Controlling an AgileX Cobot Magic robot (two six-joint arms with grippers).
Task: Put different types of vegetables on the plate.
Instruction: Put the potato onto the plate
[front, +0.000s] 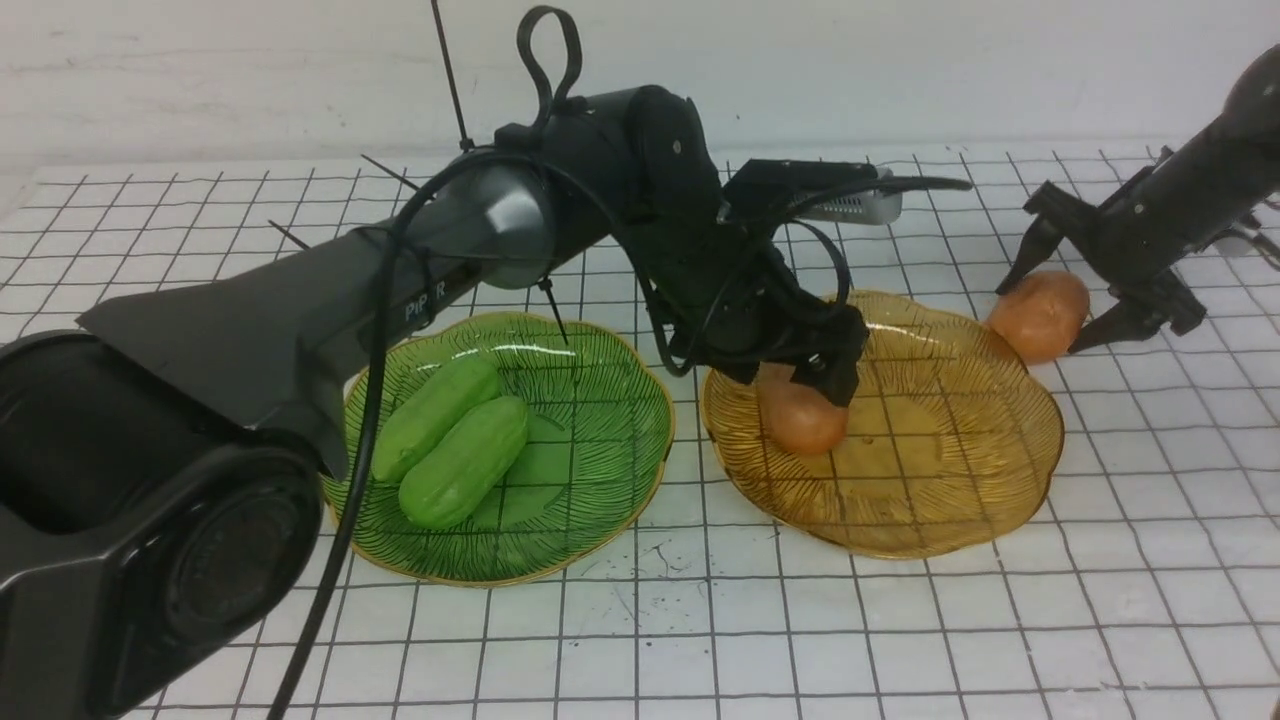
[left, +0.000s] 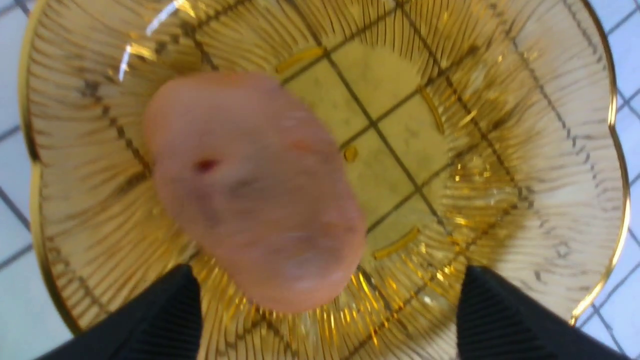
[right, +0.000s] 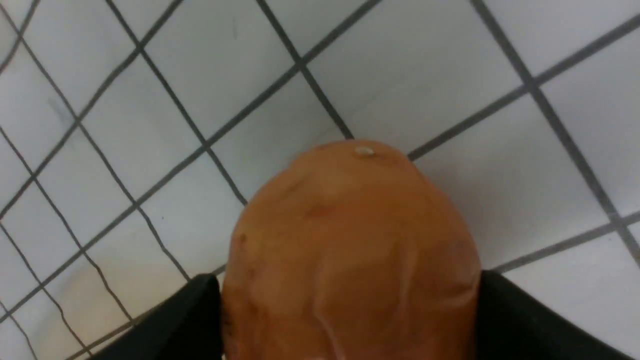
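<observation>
Left gripper (left: 328, 270) spread wide above potato (front: 800, 420) lying in amber plate (front: 960, 500), right gripper (front: 1040, 317) straddling second potato (front: 1045, 305) beyond plate's upper-right rim, grip cannot tell, cucumbers (front: 465, 460) in green plate (front: 625, 470), left-centre.

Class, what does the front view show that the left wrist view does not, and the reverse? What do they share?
Front only: the green plate with two cucumbers, and a second potato beside the amber plate, between the fingers of the right gripper. Left wrist only: a small red spot on the first potato. Both: the amber plate, the first potato lying on it, the open left gripper.
</observation>
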